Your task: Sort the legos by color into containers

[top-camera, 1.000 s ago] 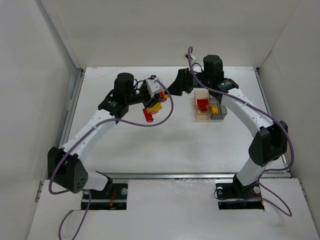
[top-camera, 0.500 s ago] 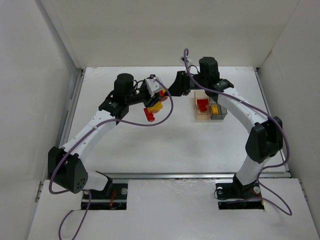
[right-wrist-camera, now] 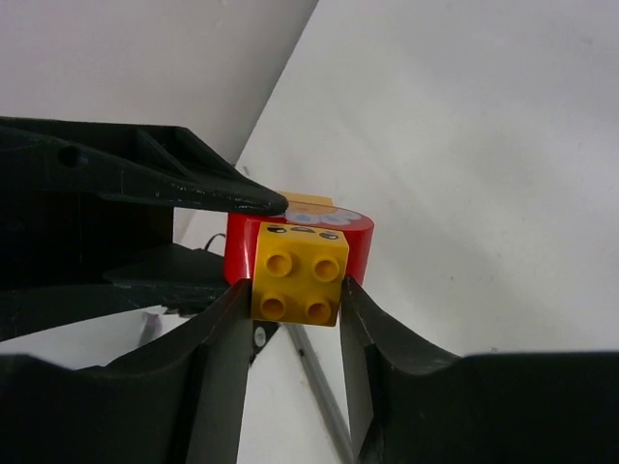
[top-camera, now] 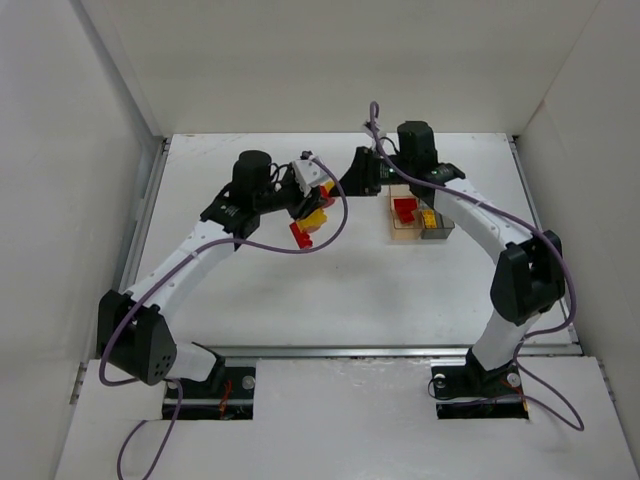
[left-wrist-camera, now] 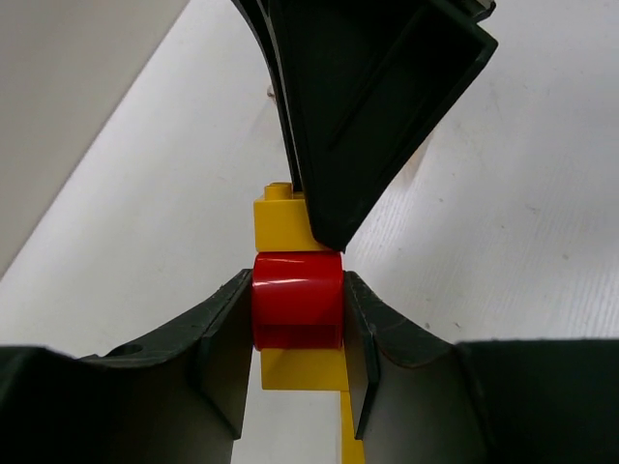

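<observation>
Bins [top-camera: 403,236] hold a few bricks. Left gripper [left-wrist-camera: 297,321] pinches a red brick [left-wrist-camera: 297,298], right gripper [right-wrist-camera: 293,311] a yellow brick [right-wrist-camera: 298,274]. More are left to sort.

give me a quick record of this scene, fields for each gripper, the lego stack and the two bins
left gripper: shut on red brick in the middle of the stack
right gripper: shut on yellow brick at one end of the stack
stack: red and yellow bricks stuck together, held between both grippers
amber bin: holds a red lego
grey bin: holds a yellow lego
bins: joined side by side, amber one nearer the grippers
</observation>
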You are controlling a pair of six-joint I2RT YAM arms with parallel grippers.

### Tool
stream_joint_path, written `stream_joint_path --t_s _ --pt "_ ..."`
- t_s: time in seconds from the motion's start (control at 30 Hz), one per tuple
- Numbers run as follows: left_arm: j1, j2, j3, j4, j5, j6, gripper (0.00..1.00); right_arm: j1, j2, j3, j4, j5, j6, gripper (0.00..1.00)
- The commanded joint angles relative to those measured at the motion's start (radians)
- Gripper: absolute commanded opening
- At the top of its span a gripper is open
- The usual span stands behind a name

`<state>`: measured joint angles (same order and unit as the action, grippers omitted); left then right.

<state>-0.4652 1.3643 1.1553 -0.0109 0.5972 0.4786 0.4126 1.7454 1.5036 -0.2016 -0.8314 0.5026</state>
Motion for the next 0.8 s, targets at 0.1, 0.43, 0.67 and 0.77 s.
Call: stream_joint_path --t_s 0.1,0.43,0.67,0.77 --pt "-0.001 0.005 -0.034 -0.115 -0.022 -0.028 0.0 -0.15 -0.05 -0.089 0.059 0.138 0.076 0.0" --pt "-0.001 0.005 -0.043 -0.097 -0.031 -0.037 0.0 -0.239 -0.054 -0.019 -0.291 0.482 -0.124 0.0" --pt "-0.001 0.005 -0.063 -0.069 -0.031 -0.046 0.0 -0.239 0.031 0.093 -0.577 1.021 -0.223 0.0" --pt "-0.001 0.005 -0.063 -0.069 -0.031 -0.055 0.0 -0.239 0.046 0.093 -0.587 1.077 -0.233 0.0"
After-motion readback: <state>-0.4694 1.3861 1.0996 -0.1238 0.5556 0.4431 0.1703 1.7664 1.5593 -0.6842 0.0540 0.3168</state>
